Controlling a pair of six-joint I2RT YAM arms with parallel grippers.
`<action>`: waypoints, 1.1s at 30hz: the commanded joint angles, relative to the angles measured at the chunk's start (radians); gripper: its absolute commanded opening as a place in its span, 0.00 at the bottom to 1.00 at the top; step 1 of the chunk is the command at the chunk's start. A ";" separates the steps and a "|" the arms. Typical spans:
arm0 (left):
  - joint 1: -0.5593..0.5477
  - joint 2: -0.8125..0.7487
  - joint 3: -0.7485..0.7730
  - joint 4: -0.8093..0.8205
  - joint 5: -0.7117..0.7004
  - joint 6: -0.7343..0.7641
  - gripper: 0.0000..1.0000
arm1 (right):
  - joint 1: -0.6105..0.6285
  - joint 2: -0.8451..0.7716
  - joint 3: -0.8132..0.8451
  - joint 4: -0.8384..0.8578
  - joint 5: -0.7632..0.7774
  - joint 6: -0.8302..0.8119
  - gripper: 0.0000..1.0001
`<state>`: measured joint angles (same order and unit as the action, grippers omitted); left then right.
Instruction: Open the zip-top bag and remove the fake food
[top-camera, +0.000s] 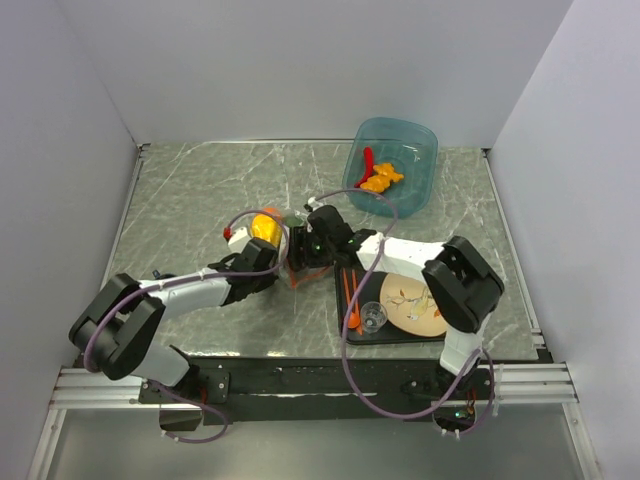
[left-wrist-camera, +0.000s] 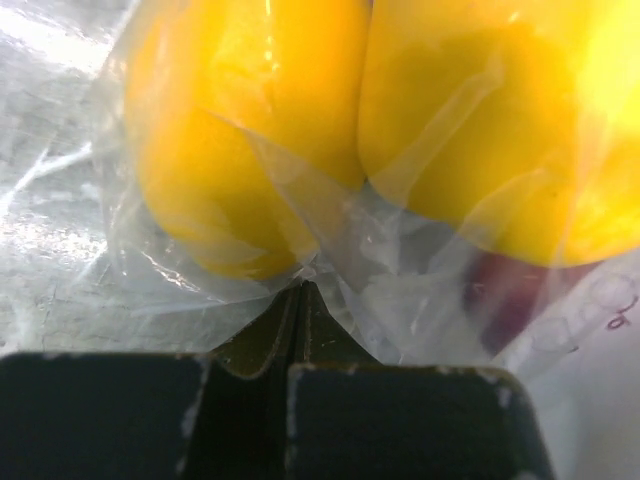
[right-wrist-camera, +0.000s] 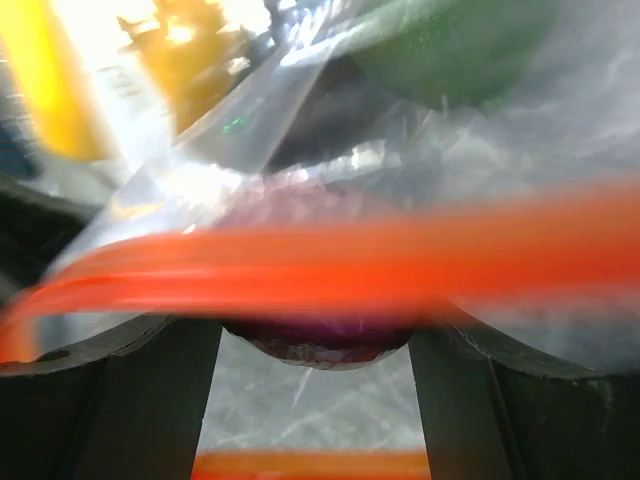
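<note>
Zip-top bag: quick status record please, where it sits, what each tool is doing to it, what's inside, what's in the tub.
bag position: zip-top bag in the middle of the table, between both tools
left tool: shut on a fold of bag plastic
right tool: fingers apart, zip strip lying across them; grip unclear, view blurred
inside bag: yellow pieces, dark purple piece, green piece
blue tub: red piece and orange pieces
zip state: cannot tell
</note>
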<state>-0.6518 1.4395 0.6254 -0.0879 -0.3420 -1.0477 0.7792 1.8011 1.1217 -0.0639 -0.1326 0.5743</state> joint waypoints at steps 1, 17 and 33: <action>-0.005 -0.001 0.053 -0.020 -0.063 -0.037 0.01 | 0.003 -0.114 -0.020 0.003 0.063 -0.010 0.47; -0.005 -0.111 0.056 0.002 0.043 0.040 0.01 | -0.011 -0.357 -0.131 -0.088 0.180 -0.014 0.45; -0.003 -0.211 0.068 -0.078 0.057 0.106 0.01 | -0.306 -0.488 -0.117 -0.099 0.085 -0.024 0.44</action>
<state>-0.6518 1.2709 0.6518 -0.1444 -0.2993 -0.9764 0.5995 1.3079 0.9630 -0.1947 -0.0143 0.5598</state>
